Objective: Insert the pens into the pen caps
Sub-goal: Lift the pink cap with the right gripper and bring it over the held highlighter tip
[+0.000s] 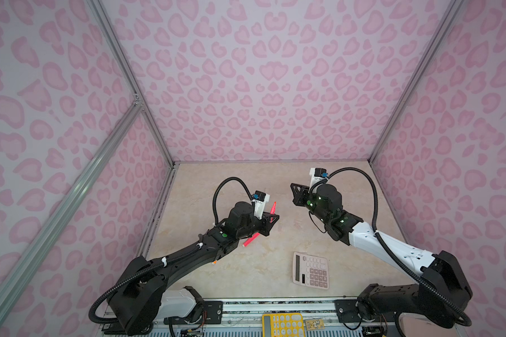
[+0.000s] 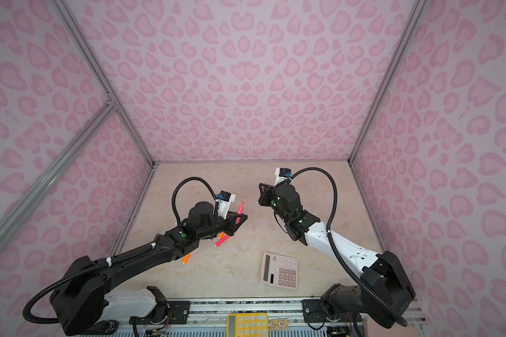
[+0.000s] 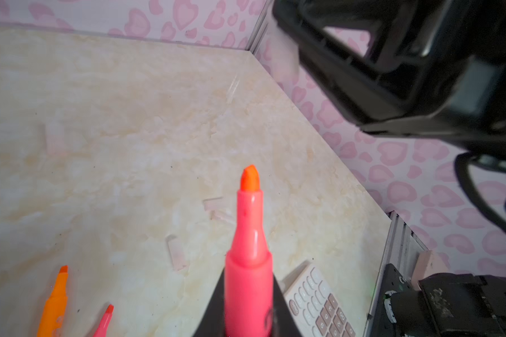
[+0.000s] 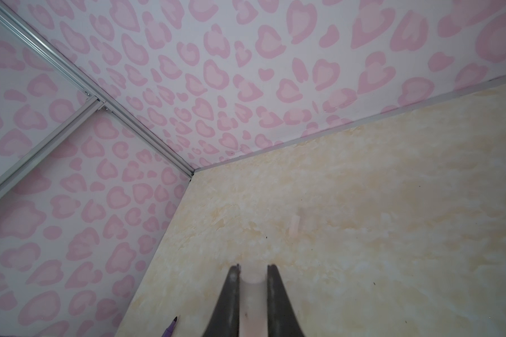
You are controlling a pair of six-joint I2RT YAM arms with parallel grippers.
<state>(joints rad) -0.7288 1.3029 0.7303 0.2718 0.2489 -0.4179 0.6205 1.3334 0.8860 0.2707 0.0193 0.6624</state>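
Pink-red pen (image 3: 248, 251) in left gripper (image 3: 249, 275) points tip-first toward back wall (image 1: 275, 87)

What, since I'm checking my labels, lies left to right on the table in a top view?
orange pen → loose pink-red pen → held pink-red pen, gripped in the left tool → pink calculator

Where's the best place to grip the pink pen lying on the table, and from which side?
Its mid-barrel, from straight above, closing across its width. The pink pen lies flat on the table; the barrel is its straight, widest part, and its tip end sits under the left hand.
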